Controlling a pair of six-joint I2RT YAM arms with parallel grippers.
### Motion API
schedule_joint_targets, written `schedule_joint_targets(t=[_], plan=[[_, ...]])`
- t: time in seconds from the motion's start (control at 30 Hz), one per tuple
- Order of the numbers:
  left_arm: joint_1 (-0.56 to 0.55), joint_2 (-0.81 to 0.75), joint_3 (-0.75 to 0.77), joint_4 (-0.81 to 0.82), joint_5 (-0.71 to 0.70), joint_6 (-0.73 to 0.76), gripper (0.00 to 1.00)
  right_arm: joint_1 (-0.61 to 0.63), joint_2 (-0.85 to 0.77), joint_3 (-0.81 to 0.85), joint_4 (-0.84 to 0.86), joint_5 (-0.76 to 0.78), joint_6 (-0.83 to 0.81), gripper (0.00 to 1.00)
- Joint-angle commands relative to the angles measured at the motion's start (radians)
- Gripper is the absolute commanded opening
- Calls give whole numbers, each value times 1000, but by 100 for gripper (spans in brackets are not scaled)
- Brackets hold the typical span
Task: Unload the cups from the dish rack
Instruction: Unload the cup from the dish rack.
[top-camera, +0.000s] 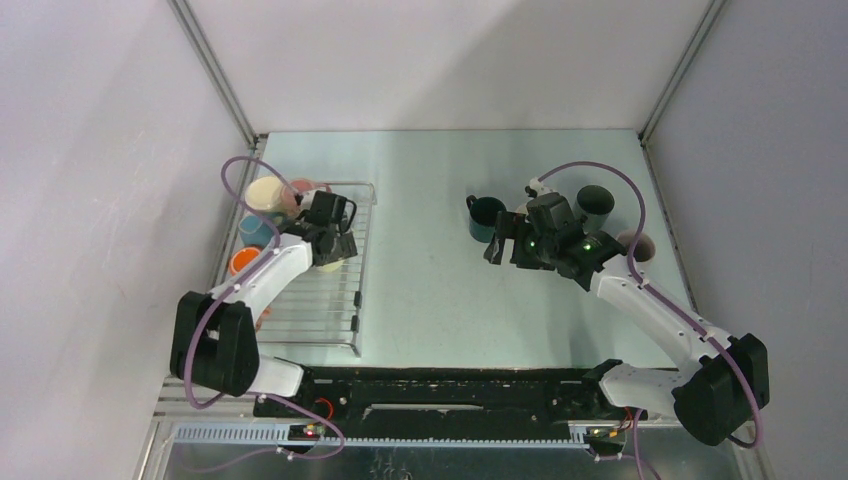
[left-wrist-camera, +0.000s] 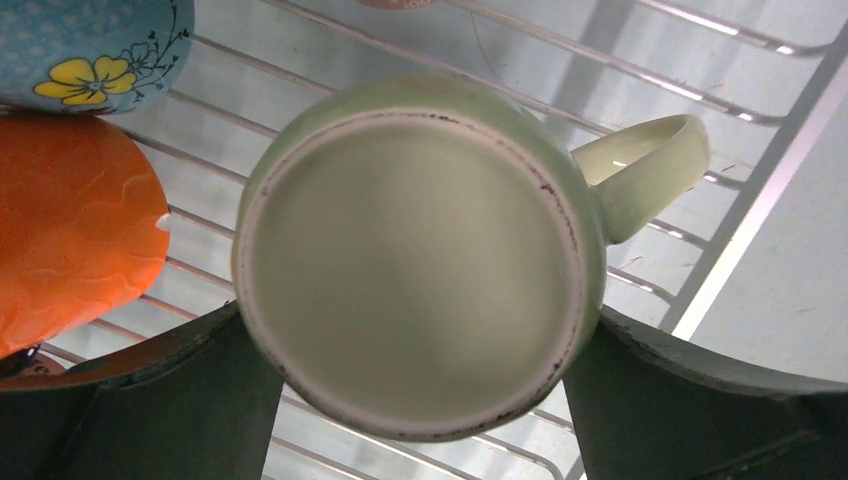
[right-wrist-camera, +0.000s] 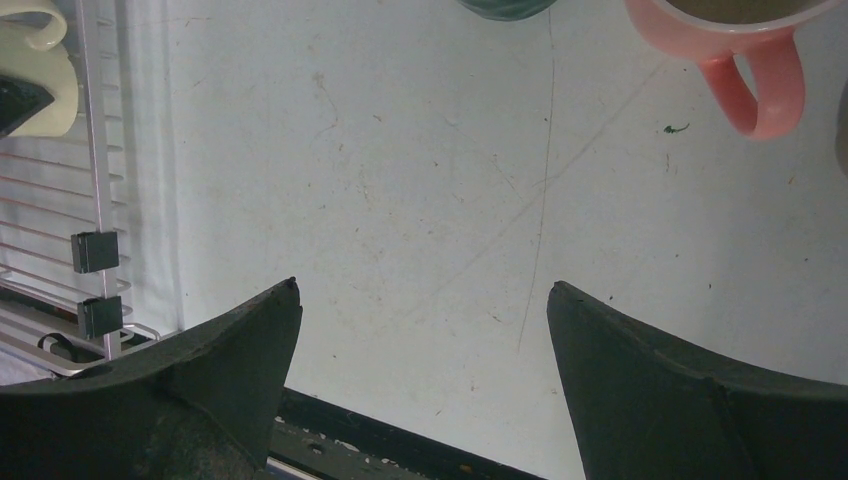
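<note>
The wire dish rack (top-camera: 330, 320) lies at the left of the table. A cream mug (top-camera: 265, 193), a pink mug (top-camera: 302, 188), a light blue mug (top-camera: 252, 232) and an orange mug (top-camera: 243, 262) stand along its left side. My left gripper (top-camera: 330, 240) is over the rack, its fingers (left-wrist-camera: 200, 400) open on both sides of an upside-down pale green mug (left-wrist-camera: 410, 260), handle to the right. My right gripper (top-camera: 497, 248) is open and empty (right-wrist-camera: 420, 290) above bare table. A dark teal mug (top-camera: 487, 215), a dark grey mug (top-camera: 595, 203) and a pink mug (top-camera: 638, 245) stand on the table around it.
In the left wrist view the orange mug (left-wrist-camera: 70, 230) and a flowered light blue mug (left-wrist-camera: 100, 50) sit close left of the green one. The rack's right edge (right-wrist-camera: 95, 200) shows in the right wrist view. Enclosure walls surround the table (top-camera: 420, 300).
</note>
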Motion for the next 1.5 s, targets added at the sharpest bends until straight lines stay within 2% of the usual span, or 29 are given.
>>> schedule_joint_targets(t=[0.0, 0.23, 0.5, 0.77, 1.47], plan=[[7, 31, 68, 4, -28, 92, 100, 8, -32, -3, 2, 3, -12, 100], [15, 27, 107, -1, -11, 127, 100, 5, -42, -2, -13, 7, -27, 100], [64, -9, 131, -46, 105, 148, 100, 2, -40, -2, -17, 6, -29, 100], [84, -21, 160, -86, 145, 184, 100, 5, -34, -2, -17, -1, -32, 100], [176, 117, 309, -179, 251, 273, 100, 10, -5, 21, -35, 2, -52, 100]])
